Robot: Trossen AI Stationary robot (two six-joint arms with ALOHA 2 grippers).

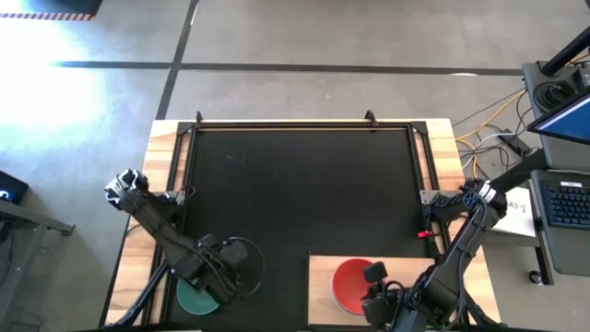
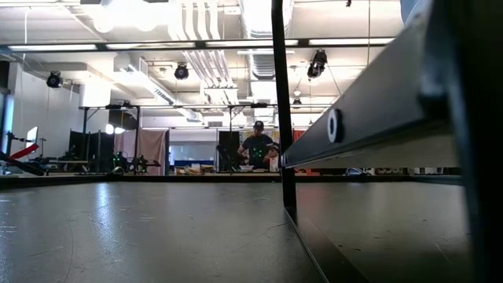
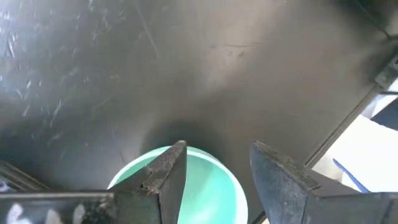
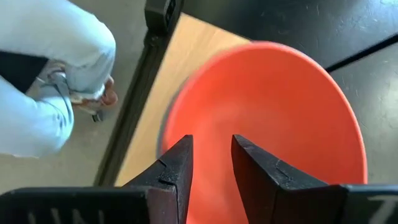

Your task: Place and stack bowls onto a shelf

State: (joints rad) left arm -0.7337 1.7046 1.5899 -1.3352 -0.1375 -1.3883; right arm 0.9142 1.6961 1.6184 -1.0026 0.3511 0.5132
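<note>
The teal-green bowl (image 1: 195,299) sits on the black mat near the table's near edge, on the left. My left gripper (image 1: 219,277) is open and hangs right above it. In the left wrist view one finger (image 3: 168,177) is over the teal-green bowl's (image 3: 208,186) inside and the other finger (image 3: 277,180) is outside its rim. The red bowl (image 1: 352,284) rests upright on the shelf (image 1: 318,273), a light wooden board at the near edge. My right gripper (image 1: 373,274) is open a narrow way over the red bowl (image 4: 280,106), close to its rim. The other bowls are out of view. My left gripper straddles the teal-green bowl's rim (image 3: 233,180) from above, one finger inside and one outside; I cannot tell whether either finger touches it. My right gripper points down into the red bowl beside its rim (image 4: 166,134); I cannot tell whether a finger touches it.
The black mat (image 1: 295,194) covers most of the table, framed by dark rails with pale wood edges. A person in light blue clothing (image 4: 50,74) stands just off the table's near side by the shelf (image 4: 180,56). Cables and a laptop (image 1: 562,198) lie to the right.
</note>
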